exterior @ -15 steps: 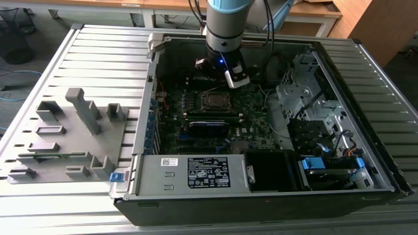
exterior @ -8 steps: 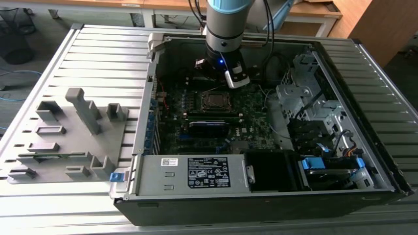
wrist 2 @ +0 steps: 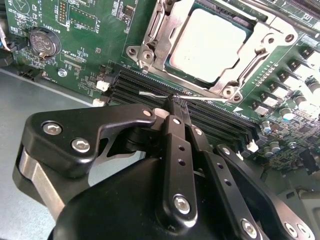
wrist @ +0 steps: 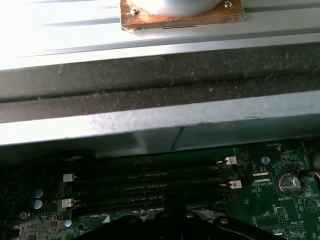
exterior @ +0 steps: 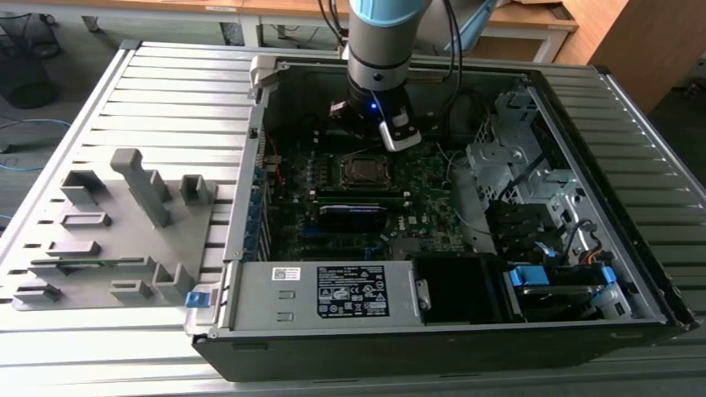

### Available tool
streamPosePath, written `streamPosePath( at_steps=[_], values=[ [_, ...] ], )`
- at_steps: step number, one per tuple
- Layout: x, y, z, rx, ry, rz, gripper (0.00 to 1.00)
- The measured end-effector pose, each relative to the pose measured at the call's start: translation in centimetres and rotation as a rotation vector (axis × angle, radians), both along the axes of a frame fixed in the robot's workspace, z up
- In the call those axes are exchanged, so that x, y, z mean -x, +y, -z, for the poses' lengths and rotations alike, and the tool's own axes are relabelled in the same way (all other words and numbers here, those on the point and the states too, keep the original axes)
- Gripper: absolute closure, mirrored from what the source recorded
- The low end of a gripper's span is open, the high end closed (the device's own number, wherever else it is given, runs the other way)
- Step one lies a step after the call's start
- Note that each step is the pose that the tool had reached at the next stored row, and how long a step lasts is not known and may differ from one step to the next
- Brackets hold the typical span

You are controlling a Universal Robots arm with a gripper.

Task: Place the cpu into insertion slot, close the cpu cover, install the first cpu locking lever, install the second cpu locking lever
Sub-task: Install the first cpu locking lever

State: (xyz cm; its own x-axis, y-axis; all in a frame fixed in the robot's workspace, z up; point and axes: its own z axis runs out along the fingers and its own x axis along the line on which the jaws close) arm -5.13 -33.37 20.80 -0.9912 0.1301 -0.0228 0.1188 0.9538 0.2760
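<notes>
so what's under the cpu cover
The cpu sits under the cpu cover, its metal top showing through the window. The insertion slot beneath is hidden by them.

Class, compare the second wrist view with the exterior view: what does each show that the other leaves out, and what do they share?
The second wrist view adds the black pincer beside a thin silver lever, a coin battery, and the cpu cover framing the chip. The exterior view adds the robot arm, a grey parts fixture and the labelled power supply. Both share the cpu on the green motherboard.
</notes>
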Motion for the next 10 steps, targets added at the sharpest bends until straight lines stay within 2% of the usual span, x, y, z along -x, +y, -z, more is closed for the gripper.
streamPosePath(
  at_steps=[10],
  values=[
    [-0.08,0.0,0.41,0.0009,0.0002,0.0,0.89]
  ],
)
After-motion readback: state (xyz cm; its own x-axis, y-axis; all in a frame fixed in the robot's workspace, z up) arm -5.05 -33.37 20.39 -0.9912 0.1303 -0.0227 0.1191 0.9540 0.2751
